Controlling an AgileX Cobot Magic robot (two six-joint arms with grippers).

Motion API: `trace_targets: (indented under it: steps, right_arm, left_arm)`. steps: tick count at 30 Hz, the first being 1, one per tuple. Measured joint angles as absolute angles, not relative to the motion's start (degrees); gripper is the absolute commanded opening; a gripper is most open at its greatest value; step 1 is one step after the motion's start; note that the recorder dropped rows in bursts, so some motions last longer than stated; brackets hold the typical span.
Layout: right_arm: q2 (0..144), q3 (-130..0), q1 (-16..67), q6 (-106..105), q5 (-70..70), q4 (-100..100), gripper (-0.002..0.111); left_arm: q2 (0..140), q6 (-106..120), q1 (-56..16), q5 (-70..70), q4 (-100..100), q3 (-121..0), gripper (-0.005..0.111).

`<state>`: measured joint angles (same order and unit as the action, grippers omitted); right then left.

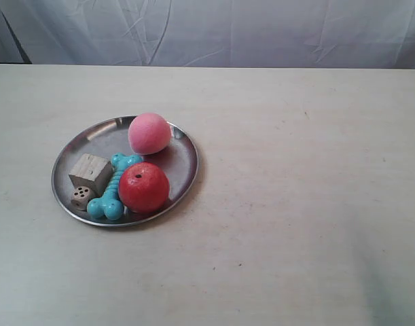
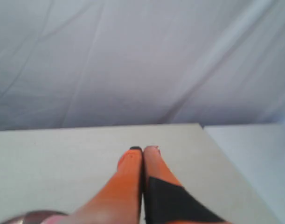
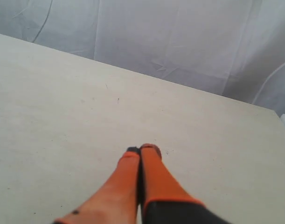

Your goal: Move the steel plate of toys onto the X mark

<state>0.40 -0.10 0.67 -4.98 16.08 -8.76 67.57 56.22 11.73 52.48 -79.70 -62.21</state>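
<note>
The steel plate (image 1: 102, 139) is sitting left of centre in the exterior frame on the table (image 1: 295, 170), carrying a die (image 1: 80, 197), cube (image 1: 91, 172), turquoise bone (image 1: 114, 189), red ball (image 1: 144, 187) and pink ball (image 1: 149, 133). My left gripper (image 2: 143, 149) and right gripper (image 3: 142, 149) are both pressing their fingers together, gripping nothing, hanging above the table.

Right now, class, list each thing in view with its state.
steel plate: flat on the table, loaded
pink ball: on the plate, by its rim
red ball: on the plate
die: on the plate, dotted face showing
wooden cube: on the plate, beside the die
turquoise bone: lying flat between wooden cube and red ball
left end effector: shut, empty
right end effector: shut, empty
</note>
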Motion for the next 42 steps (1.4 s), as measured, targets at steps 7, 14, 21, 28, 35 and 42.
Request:
trace_targets:
  steps: [7, 14, 21, 28, 35, 42]
  right_arm:
    - [0.4, -0.1, 0.67, -4.98, 16.22, -8.68, 0.0]
    - [0.4, -0.1, 0.67, -4.98, 16.43, -8.63, 0.0]
    - [0.4, -0.1, 0.67, -4.98, 16.43, -8.63, 0.0]
    - [0.4, -0.1, 0.67, -4.98, 16.56, -8.63, 0.0]
    - [0.4, -0.1, 0.67, -4.98, 16.56, -8.54, 0.0]
    - [0.4, -0.1, 0.67, -4.98, 16.56, -8.54, 0.0]
  left_arm:
    - [67.57, 54.39, 11.73, 47.03, -98.42, -62.56, 0.0]
    - [66.78, 53.38, 11.7, 61.71, -98.99, -62.87, 0.0]
    - [65.08, 50.6, 11.5, 58.94, -98.99, -63.02, 0.0]
    - [63.94, 66.53, 11.5, 60.18, -98.99, -63.16, 0.0]
    - [61.73, 73.53, 11.5, 62.36, -98.99, -64.21, 0.0]
    - [59.62, 74.79, 11.5, 57.22, -98.99, -66.11, 0.0]
